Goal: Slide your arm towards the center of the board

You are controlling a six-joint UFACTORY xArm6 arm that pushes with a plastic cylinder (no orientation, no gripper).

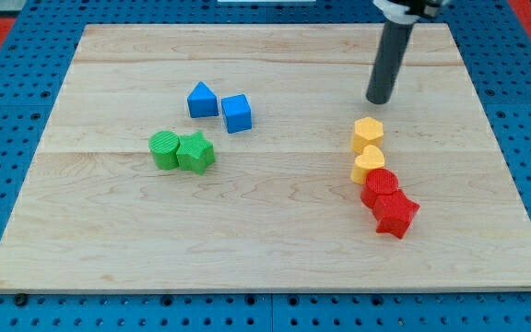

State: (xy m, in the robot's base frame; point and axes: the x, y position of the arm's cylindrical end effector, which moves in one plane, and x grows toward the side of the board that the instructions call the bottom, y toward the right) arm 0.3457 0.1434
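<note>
My tip (377,100) rests on the wooden board (265,231) in the upper right part of the view. It stands just beyond the yellow hexagon block (368,133), with a small gap between them. Below that lie a yellow heart block (368,165), a red round block (380,187) and a red star block (396,214) in a chain. Left of centre are a blue triangle block (202,100) and a blue cube (237,113). Below them sit a green round block (164,149) and a green star block (195,153), touching.
The board lies on a blue pegboard surface (7,111) that shows on all sides. The rod's shaft (390,55) rises out of the view's top.
</note>
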